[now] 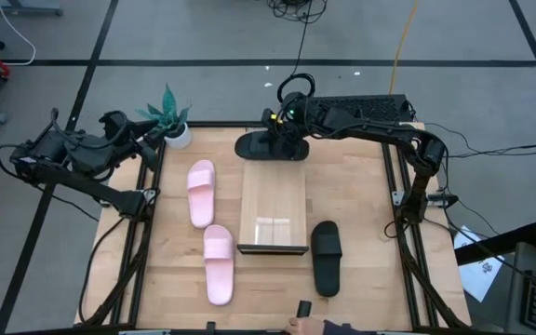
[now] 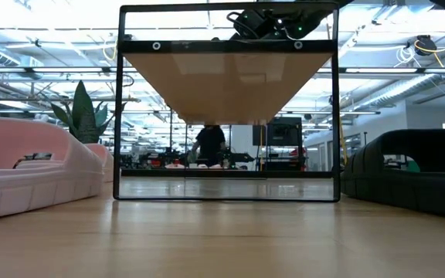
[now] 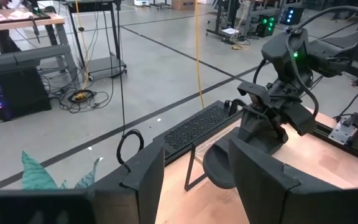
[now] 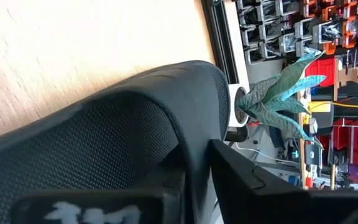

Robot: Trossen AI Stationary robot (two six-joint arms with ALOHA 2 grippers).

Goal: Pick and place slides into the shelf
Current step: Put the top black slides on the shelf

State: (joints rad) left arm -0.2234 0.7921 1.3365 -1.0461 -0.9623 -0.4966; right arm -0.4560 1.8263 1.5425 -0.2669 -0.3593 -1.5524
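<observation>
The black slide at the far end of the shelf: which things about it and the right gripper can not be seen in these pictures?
- High view: the right gripper covers the black slide; the fingers are hidden by the wrist.
- Right wrist view: the slide fills only part of the picture and is cut by the edges; whether it rests on the shelf is not visible.
- Low view: the shelf top hides the slide.

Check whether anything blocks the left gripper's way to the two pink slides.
Nothing visible does. The left gripper hovers by the potted plant at the table's far left corner, fingers open. The pink slides lie on bare tabletop left of the shelf, with open wood between.
</observation>
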